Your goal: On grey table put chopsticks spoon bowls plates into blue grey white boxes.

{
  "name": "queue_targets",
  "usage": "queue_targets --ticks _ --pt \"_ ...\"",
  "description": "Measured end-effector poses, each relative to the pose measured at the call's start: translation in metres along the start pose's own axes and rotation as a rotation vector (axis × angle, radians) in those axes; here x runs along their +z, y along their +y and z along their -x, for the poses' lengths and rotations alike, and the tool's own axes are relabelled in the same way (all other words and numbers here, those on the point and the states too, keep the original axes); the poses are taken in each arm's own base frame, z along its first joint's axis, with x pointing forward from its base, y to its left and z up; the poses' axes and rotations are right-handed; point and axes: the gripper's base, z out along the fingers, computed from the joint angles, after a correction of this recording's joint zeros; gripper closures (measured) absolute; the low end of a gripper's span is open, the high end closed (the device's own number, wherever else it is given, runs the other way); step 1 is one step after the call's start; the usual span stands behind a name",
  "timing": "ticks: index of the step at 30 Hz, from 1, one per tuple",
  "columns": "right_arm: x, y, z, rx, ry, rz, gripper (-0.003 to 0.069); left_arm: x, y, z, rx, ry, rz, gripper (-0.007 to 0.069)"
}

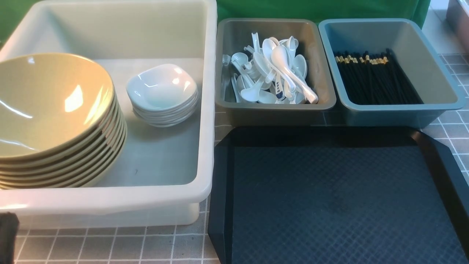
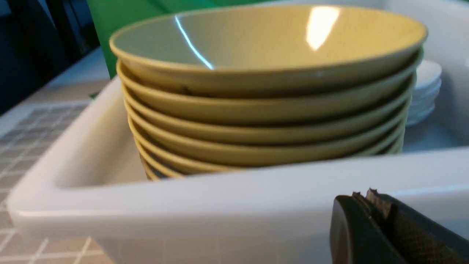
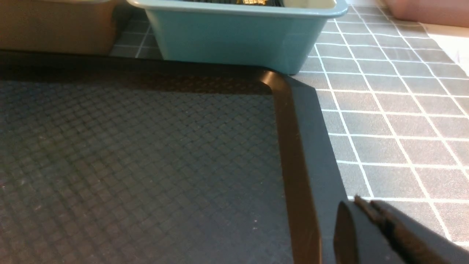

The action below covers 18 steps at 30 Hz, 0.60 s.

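- i use the black tray (image 1: 337, 198) as my landmark; it lies on the grey table (image 1: 110, 245), nothing on its textured floor.
- white box (image 1: 205, 110) sits just left of the tray, touching or nearly so, can't tell which.
- inside it: stack of yellow-green bowls (image 1: 55, 121) at the end far from the tray, and a stack of small white plates (image 1: 163, 95) nearer the tray, toward the back.
- grey box (image 1: 274, 110) sits right behind the tray's back-left edge, holding a loose pile of white spoons (image 1: 273, 71).
- blue box (image 1: 395, 113) sits behind the tray's back-right edge, just beside the grey box, w/ black chopsticks (image 1: 377, 79) lying roughly parallel, gold tips toward the back.
- left gripper (image 2: 370, 200): on my left wrist cam the jaws look pressed together, nothing btwn them. it hangs outside the white box's near wall, bowl stack just beyond.
- in the front cam only a dark bit shows at the lower-left edge, well left of the tray.
- right gripper (image 3: 362, 205): jaws look closed too, empty, above the tray's right rim where it meets the table.
- right gripper isn't visible in the front cam.
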Motion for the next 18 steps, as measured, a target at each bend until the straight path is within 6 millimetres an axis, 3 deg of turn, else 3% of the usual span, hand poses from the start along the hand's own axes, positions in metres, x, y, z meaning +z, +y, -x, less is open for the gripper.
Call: queue_targets --ticks 4,18 --pt "0.0000 0.0000 0.0000 0.000 0.000 0.000 0.0625 -0.0005 -0.0017 -0.0089 -0.013 0.098 -0.018 0.0635" --pt "0.0000 0.0000 0.0000 0.000 0.000 0.000 0.0612 -0.0006 -0.0019 -0.0087 -0.030 0.095 -0.020 0.0635"
